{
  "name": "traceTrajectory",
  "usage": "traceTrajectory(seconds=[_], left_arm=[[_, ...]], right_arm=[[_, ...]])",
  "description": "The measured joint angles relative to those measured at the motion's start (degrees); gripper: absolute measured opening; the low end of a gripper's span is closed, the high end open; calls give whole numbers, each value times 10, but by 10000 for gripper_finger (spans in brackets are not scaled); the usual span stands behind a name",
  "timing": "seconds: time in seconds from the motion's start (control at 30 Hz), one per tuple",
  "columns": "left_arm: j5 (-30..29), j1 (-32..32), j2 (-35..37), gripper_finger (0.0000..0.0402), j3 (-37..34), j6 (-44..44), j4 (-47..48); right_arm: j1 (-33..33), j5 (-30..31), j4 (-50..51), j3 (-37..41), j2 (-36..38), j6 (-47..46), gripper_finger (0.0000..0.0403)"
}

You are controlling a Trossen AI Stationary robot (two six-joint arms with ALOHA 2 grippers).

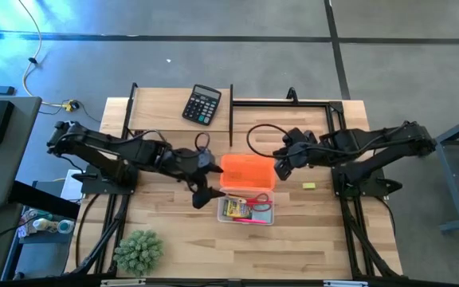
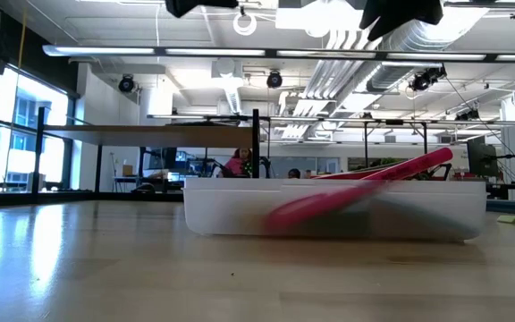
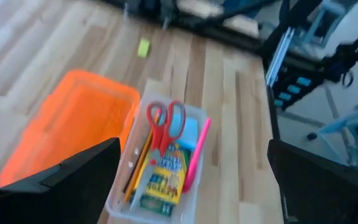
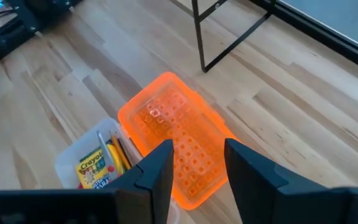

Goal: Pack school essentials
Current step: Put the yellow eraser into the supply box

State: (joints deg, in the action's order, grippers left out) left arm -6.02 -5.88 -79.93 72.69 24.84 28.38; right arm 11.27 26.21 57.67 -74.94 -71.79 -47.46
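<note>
High view: left tool [image 1: 203, 177] gapes wide, empty, beside orange lid [image 1: 248, 172].

Light wooden table [image 1: 166, 239]. Resting directly on it: clear box [image 1: 245, 220], orange lid [image 1: 248, 172], green spiky plant [image 1: 138, 250], tiny yellow eraser [image 1: 308, 186]. On a raised wooden shelf: black calculator.

The table [image 1: 174, 239] is of light wood planks and stands on a grey floor [image 1: 213, 20] crossed by dark lines. Behind it the room is a large open workshop with a white ceiling, long strip lights [image 2: 132, 51], and exposed pipes and ducts [image 2: 347, 67]. Tall windows [image 2: 12, 134] on one side let in daylight.
</note>
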Motion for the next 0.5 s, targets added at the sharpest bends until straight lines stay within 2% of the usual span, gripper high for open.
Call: traceTrajectory(seconds=[0.23, 0.37, 0.5], left_arm=[[-3, -1, 65, 395, 2, 3, 5], [-6, 9, 106, 395, 2, -13, 13], [-7, 22, 139, 395, 2, -16, 39]], right_arm=[[-26, -53, -11, 0, 0, 11, 165], [-38, -64, -24, 0, 0, 14, 186], [-53, -82, -23, 0, 0, 11, 190]])
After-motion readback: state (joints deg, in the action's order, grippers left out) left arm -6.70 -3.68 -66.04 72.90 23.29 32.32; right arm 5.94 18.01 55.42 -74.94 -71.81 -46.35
